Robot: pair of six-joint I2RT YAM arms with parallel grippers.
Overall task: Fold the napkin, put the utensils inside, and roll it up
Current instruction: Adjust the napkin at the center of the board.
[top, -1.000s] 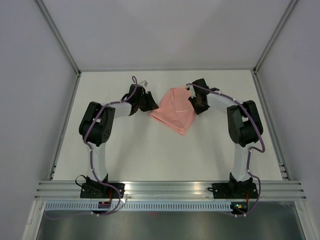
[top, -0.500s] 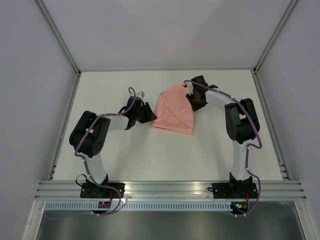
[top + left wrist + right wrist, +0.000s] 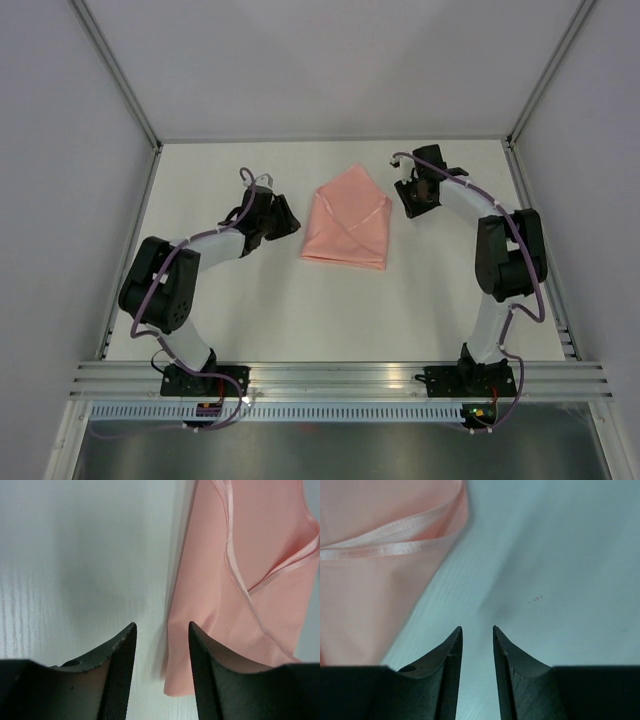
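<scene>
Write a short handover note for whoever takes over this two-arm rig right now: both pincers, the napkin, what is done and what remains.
Left pincer: open, empty, low over the table at the napkin's left edge.
Right pincer: open, empty, over bare table beside the napkin's right side.
Napkin: lies folded flat at mid-table, flaps overlapping, its point toward the far side.
Fork: not visible in any view.
Done: the fold looks made.
Left: find the fork, lay it in the napkin, roll it up.
</scene>
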